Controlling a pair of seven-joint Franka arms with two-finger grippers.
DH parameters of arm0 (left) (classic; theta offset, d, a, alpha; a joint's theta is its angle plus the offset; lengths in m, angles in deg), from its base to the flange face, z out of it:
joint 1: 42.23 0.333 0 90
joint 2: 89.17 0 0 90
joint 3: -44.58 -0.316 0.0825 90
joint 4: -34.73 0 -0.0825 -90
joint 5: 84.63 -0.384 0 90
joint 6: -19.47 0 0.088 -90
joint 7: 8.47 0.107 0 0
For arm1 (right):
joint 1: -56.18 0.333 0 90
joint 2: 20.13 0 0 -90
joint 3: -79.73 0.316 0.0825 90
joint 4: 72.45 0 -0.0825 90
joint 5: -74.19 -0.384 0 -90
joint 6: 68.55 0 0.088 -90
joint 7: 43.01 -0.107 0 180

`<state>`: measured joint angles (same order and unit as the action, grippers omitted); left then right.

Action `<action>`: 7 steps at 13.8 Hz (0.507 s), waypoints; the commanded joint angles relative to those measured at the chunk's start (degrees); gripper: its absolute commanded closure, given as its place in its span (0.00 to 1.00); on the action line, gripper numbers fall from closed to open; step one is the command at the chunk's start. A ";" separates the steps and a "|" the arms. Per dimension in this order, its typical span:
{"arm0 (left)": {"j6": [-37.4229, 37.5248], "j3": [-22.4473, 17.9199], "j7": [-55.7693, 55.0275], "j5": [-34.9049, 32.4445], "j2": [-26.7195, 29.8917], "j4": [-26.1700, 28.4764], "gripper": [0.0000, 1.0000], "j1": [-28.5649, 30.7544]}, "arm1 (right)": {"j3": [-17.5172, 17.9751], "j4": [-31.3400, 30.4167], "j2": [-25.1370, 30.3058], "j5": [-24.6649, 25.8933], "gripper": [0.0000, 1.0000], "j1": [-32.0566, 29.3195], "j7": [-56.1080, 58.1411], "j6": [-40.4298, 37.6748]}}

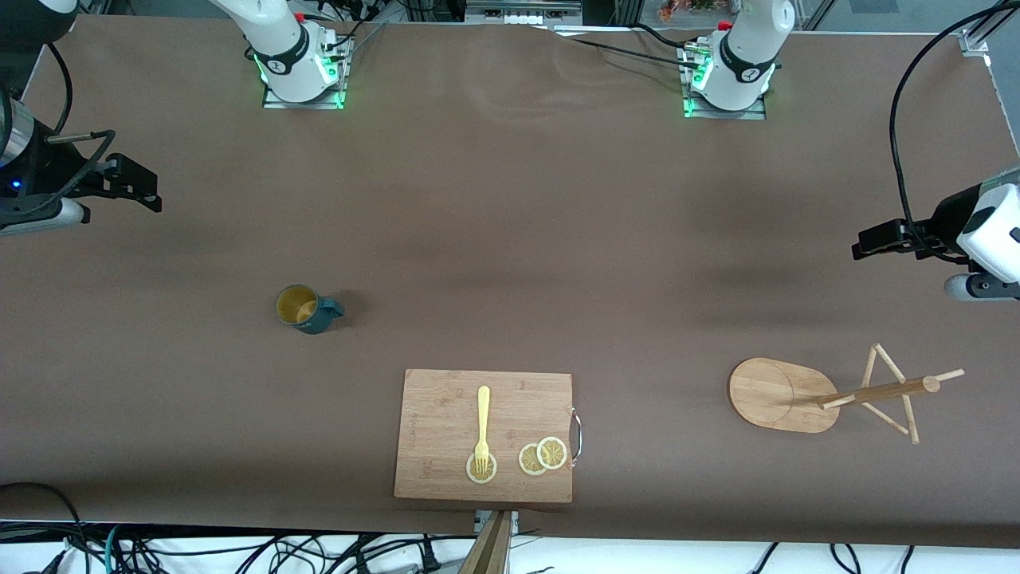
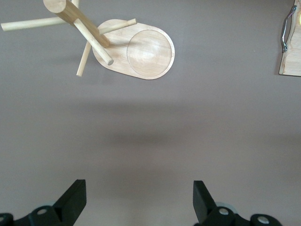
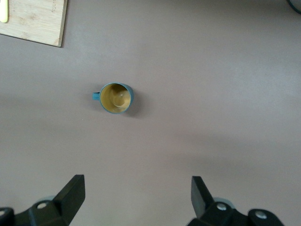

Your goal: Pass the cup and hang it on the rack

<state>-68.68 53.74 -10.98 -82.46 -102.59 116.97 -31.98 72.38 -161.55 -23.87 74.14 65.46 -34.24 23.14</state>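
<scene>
The cup (image 1: 307, 308), dark teal with a mustard-yellow inside, stands upright on the brown table toward the right arm's end, its handle turned toward the table's middle. In the right wrist view the cup (image 3: 116, 98) sits well ahead of my right gripper (image 3: 138, 195), which is open and holds nothing. That right gripper (image 1: 153, 191) hangs high over the table at its own end. The wooden rack (image 1: 797, 391) stands toward the left arm's end, on an oval base with thin pegs. My left gripper (image 1: 859, 244) hovers open and apart from the rack (image 2: 150, 52), its fingers (image 2: 75, 197) spread wide.
A rectangular wooden cutting board (image 1: 486, 434) lies near the front edge at mid-table. It carries a yellow fork (image 1: 482, 426) and lemon slices (image 1: 542, 456). A corner of the board (image 3: 37, 21) shows in the right wrist view, and its metal handle (image 2: 285, 33) in the left wrist view.
</scene>
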 commanded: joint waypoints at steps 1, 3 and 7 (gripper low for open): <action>1.32 0.06 1.36 -0.41 -0.91 -1.90 0.00 -0.05 | 0.14 0.33 0.05 0.75 0.00 -0.14 -0.77 -0.11; 1.40 0.15 1.27 -0.41 -0.91 -1.90 0.00 -0.05 | 0.14 0.33 0.05 0.84 0.00 -0.14 -0.77 -0.11; 1.40 0.15 1.27 -0.41 -0.91 -1.90 0.00 -0.05 | 0.22 0.33 0.05 0.84 0.00 0.22 -0.77 0.07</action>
<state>-68.68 53.76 -10.98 -82.46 -102.59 116.97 -32.00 72.40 -161.55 -23.89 74.15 65.47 -34.24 23.14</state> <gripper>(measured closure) 0.000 0.000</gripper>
